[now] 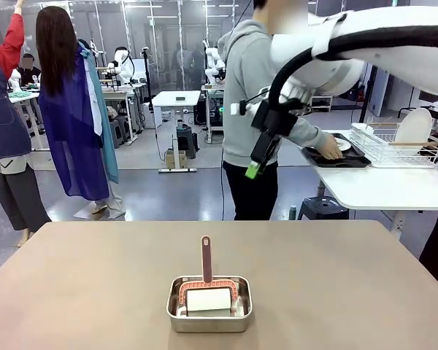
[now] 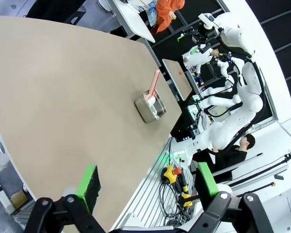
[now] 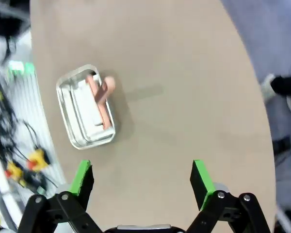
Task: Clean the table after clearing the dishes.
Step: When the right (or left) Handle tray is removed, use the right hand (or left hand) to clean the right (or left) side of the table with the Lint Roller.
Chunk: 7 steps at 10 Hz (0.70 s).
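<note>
Both claws are released, jaws spread wide, grasping nothing. Your left claw (image 2: 146, 174) hangs over an edge of the taupe counter (image 1: 95, 277). Your right claw (image 3: 141, 170) hovers high above it, just right of the center of the front view. 1 steel pan (image 1: 209, 304) holding a pink-handled tool (image 1: 206, 259) sits on the counter at lower center. At the right, a person's hand (image 1: 328, 151) reaches a dark tray (image 1: 350, 162) carrying a white plate (image 1: 343, 144) on a white side table (image 1: 379, 186).
</note>
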Tool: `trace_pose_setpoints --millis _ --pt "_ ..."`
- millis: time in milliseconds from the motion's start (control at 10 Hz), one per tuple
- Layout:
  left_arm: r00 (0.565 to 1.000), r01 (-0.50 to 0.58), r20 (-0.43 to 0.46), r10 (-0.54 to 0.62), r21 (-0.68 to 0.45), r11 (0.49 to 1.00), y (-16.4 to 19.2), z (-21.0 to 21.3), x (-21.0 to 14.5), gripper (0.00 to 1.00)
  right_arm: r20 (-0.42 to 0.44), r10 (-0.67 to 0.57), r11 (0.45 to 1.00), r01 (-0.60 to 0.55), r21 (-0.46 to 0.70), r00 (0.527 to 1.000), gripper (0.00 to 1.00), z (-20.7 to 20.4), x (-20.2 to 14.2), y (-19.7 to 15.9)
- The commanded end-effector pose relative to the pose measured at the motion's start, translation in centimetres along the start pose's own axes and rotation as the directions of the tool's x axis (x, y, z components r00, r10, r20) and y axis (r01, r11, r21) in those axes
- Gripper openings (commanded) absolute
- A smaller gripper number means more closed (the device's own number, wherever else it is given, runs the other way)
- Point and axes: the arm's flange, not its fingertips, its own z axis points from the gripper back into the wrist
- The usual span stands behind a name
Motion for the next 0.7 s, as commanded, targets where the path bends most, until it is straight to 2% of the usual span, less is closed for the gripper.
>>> trace_pose_setpoints --millis 0,200,300,400,600 --pt "1.000 -0.005 0.004 0.005 0.001 1.000 -0.6 -0.2 -0.5 1.00 -0.046 0.143 0.990 -0.142 0.022 0.989 1.00 -3.9 -0.6 1.2" --pt "1.000 -0.005 0.004 0.005 0.001 1.000 -0.6 -0.2 -0.5 1.00 -0.035 0.202 0.973 -0.196 0.123 0.979 1.00 -6.9 0.5 1.2" --pt "1.000 -0.005 0.004 0.005 0.001 1.000 -0.6 -0.2 -0.5 1.00 -0.069 0.239 0.957 -0.222 0.188 0.969 1.00 -7.5 -0.2 1.4" --pt "1.000 -0.005 0.004 0.005 0.001 1.000 -0.6 -0.2 -0.5 1.00 -0.053 0.176 0.981 -0.170 0.094 0.983 1.00 -6.5 0.9 1.6" --pt "1.000 -0.005 0.004 0.005 0.001 1.000 -0.6 -0.2 -0.5 1.00 -0.053 0.176 0.981 -0.170 0.094 0.983 1.00 -6.5 0.9 1.6"
